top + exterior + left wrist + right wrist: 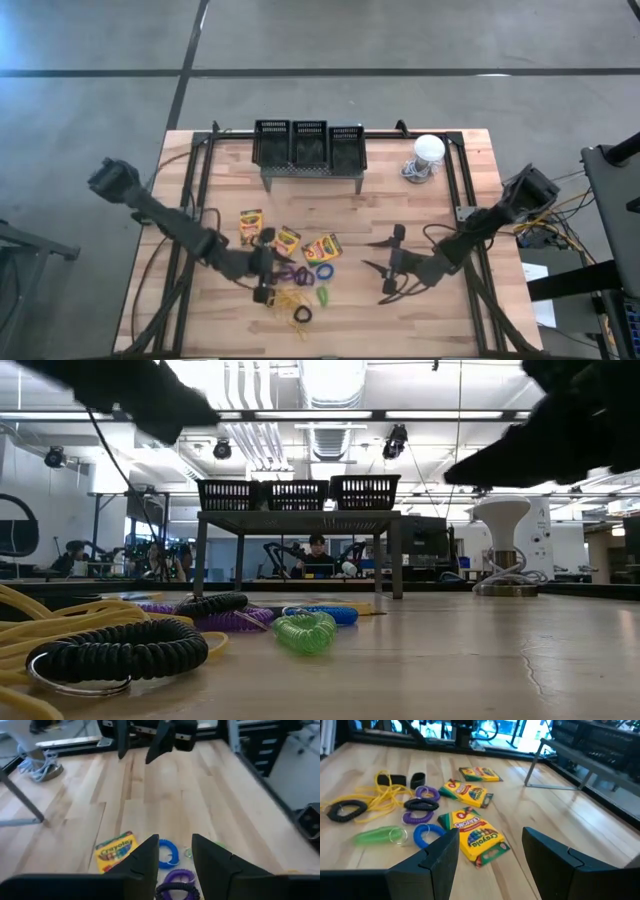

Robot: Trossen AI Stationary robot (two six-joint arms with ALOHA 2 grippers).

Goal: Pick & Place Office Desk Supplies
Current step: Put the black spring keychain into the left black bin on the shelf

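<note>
Left gripper hovers well above the left-centre of the table, fingers apart with nothing between them; in its wrist view the purple loops lie just under the fingertips and the blue loop shows in the gap. The pile is right at this claw: three crayon boxes in a row just far of it, green loop to its right, yellow bands and a black loop on the near side (low view puts that black loop closest to the camera, bands partly cut off at the frame edge). A second black loop lies across the purple ones. Three mesh baskets stand on the grey stand at the far edge, well apart from both claws. Right gripper hovers right of centre, fingers spread, empty, pile well to its left; the nearest box is just beyond its fingertips in the wrist view. White dome far right. Both grippers are dark blurs in the low view.
</note>
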